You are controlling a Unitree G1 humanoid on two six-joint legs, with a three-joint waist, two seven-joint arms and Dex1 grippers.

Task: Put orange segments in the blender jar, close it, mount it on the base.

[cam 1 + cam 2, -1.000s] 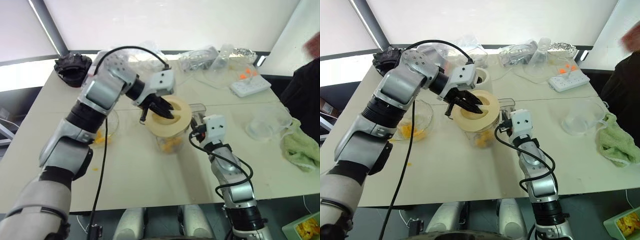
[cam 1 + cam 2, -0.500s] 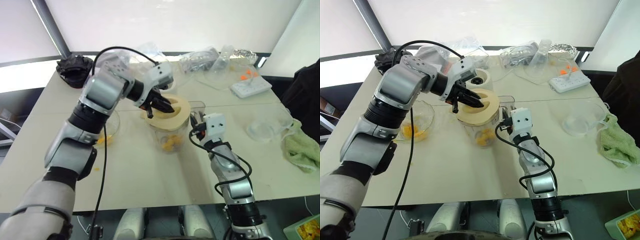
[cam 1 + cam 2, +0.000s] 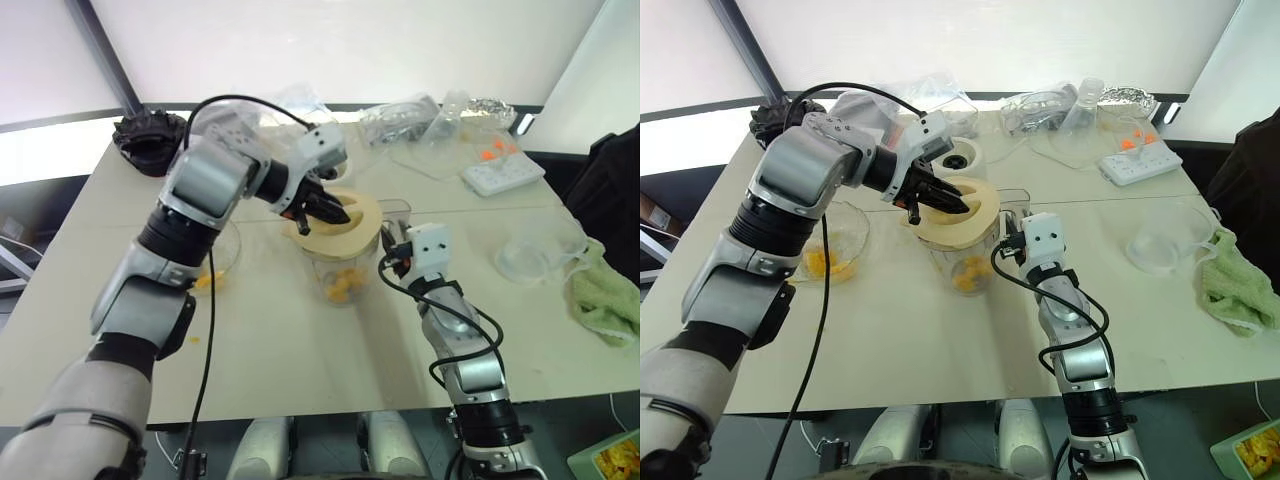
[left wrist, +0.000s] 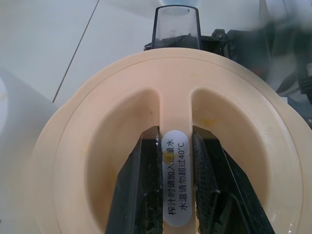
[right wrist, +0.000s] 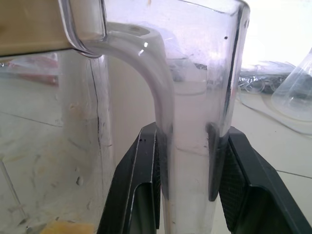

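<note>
The left tool (image 4: 176,185) is pinching the central ridge of the flat round cream-yellow lid (image 3: 338,221), which is sitting tilted atop the tall clear plastic blender jar (image 3: 338,272) on the surface, while the right tool (image 5: 187,161) is clamping the jar's side handle (image 5: 190,122) from the robot's right.

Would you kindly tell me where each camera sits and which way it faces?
Head stereo pair: looks down over both arms at the beige table.
Left wrist: along the left end effector, gripping the round cream lid's ridge.
Right wrist: along the right end effector, clamping the handle of the clear plastic blender jar.
All share the jar.
</note>
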